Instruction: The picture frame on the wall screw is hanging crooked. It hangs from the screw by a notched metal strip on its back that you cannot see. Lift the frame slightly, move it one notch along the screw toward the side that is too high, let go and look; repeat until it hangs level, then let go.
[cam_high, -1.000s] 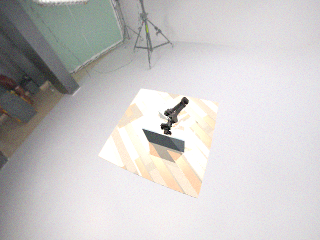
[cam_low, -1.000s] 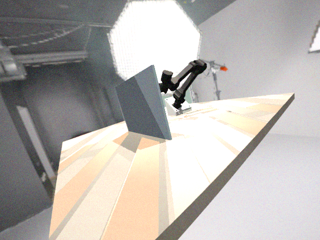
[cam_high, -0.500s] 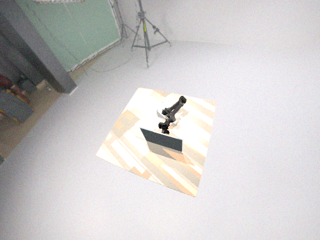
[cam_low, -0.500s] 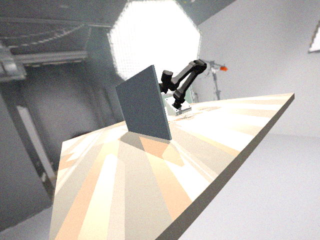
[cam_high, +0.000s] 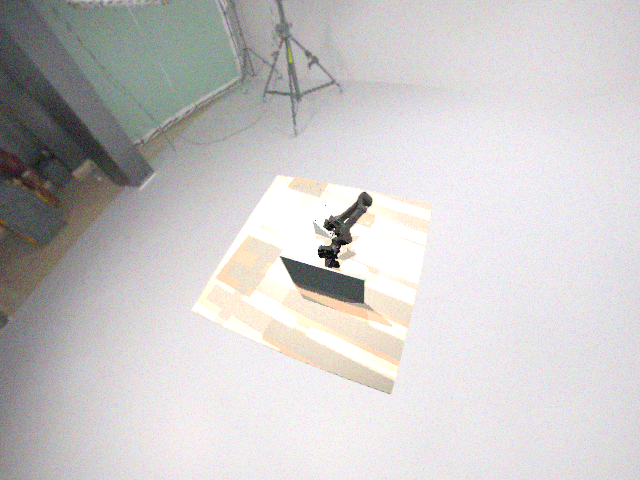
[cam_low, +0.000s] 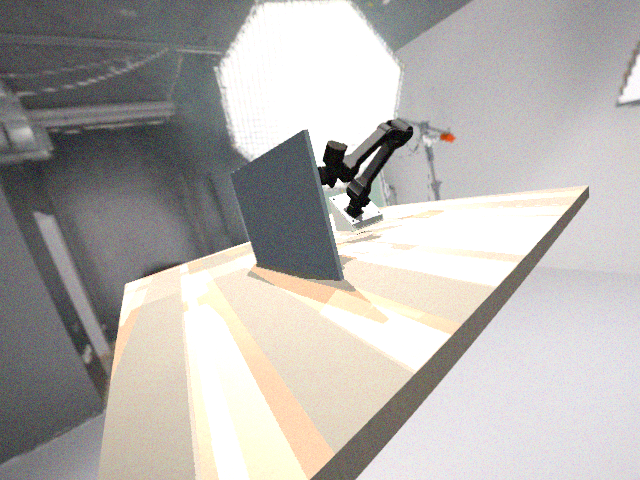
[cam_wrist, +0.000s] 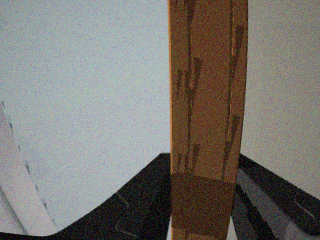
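In the wrist view a brown wooden bar of the picture frame (cam_wrist: 209, 100) runs up and down between the fingers. My gripper (cam_wrist: 199, 164) is shut on this bar, with one black finger against each side. In the top view the gripper is close to the top edge of the dark upright wall panel (cam_high: 325, 280) (cam_low: 284, 217), on its far side. In the exterior view the panel hides the fingertips. The top and exterior views see the panel from behind, so it hides the frame. The screw and the notched strip are not visible. I cannot tell the frame's tilt.
The panel stands upright on a wood-patterned table top (cam_high: 310, 343) (cam_low: 268, 372). The arm (cam_high: 355, 211) (cam_low: 377, 149) rises behind it from a pale base plate (cam_low: 369, 217) and bends over toward the panel. Tripods (cam_high: 292, 67) stand on the floor, away from the table.
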